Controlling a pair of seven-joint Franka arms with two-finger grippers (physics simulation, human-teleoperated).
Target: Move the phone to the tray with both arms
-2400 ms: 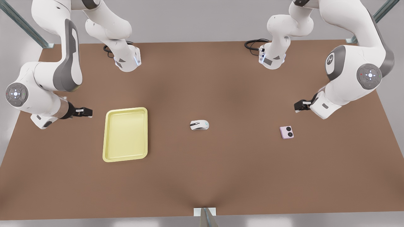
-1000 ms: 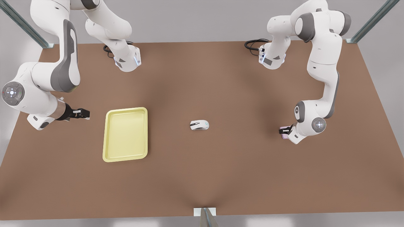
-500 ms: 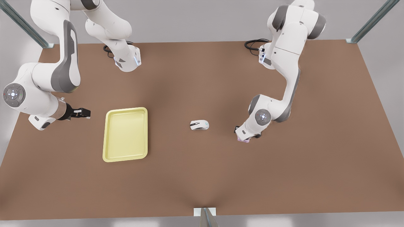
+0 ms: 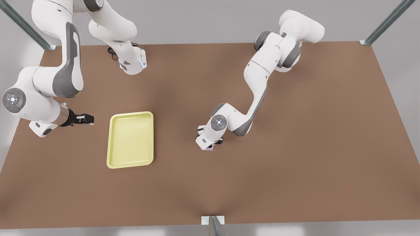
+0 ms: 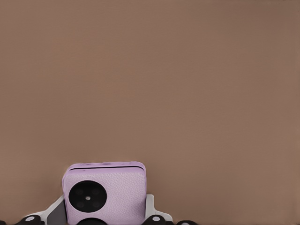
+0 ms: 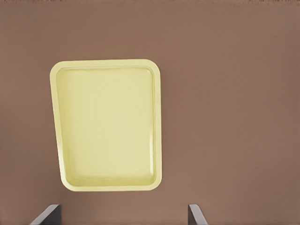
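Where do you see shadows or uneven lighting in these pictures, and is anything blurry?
Front view: soft dark patches on the table, darkest near the post at the bottom middle; no glare. Left wrist view: phone sharp, evenly lit. Right wrist view: tray crisp, faint shading inside its rim; the right gripper waits open.

— Where's the left gripper (image 4: 210,144)?
— Low over the table (image 4: 295,170), clamped on the phone (image 5: 105,192).
— And the right gripper (image 4: 86,118)?
— Waiting beside the tray (image 6: 107,124), fingers (image 6: 197,214) spread.
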